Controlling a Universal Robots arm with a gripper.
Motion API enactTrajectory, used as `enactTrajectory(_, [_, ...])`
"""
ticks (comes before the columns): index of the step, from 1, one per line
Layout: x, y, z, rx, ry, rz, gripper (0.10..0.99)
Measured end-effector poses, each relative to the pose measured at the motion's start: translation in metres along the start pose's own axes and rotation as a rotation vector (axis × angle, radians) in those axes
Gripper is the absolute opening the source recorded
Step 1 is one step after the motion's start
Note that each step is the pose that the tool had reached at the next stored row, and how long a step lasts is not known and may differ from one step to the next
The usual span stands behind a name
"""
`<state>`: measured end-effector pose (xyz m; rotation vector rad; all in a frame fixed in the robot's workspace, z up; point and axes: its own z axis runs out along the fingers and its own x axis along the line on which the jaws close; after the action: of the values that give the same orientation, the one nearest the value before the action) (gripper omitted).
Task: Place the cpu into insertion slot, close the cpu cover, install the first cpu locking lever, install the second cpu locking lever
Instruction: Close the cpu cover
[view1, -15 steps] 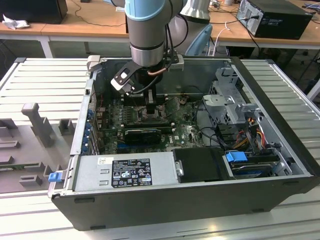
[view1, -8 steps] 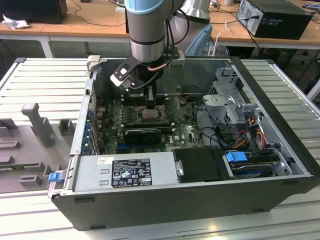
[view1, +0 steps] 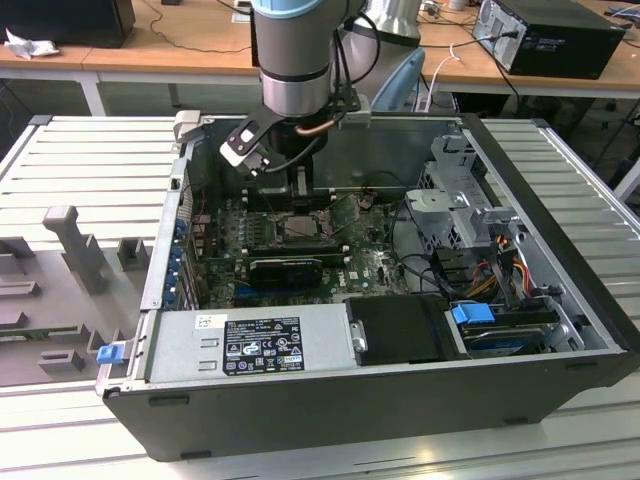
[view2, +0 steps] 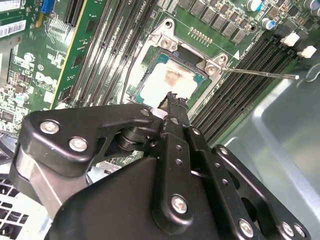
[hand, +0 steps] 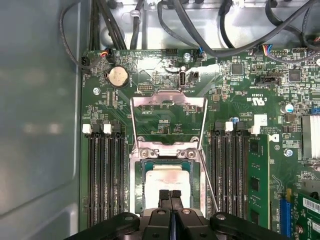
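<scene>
While the cpu (hand: 167, 179) lies seated in the insertion slot (hand: 165, 163), the gripper (hand: 170, 196) hangs right over it.
Jaws pinched together, gripping nothing; the cpu cover (hand: 170, 102) lies flipped open, just beyond the fingertips.

In the first wrist view the gripper (hand: 170, 194) hides one edge of the cpu (hand: 167, 177) and of the slot (hand: 145, 172), and a lever (hand: 209, 182) runs out of sight behind it. The picture's edge cuts the gripper's body off. In the exterior view the arm (view1: 290, 60) covers the far part of the board (view1: 370, 265), and we cannot tell the cpu from the slot there, both being too small.
</scene>
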<state>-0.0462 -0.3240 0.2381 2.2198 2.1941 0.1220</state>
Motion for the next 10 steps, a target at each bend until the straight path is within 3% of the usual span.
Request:
enactTrajectory(3, [0.0, 0.0052, 0.0004, 0.024, 0.0051, 0.002, 0.106])
enactTrajectory(5, [-0.0001, 0.0076, 0.0005, 0.033, 0.0094, 0.002, 0.106])
enactTrajectory(8, [-0.0001, 0.0079, -0.0002, 0.034, 0.0147, 0.003, 0.106])
enactTrajectory(10, [0.0001, 0.0083, -0.0057, 0.034, 0.0146, 0.003, 0.106])
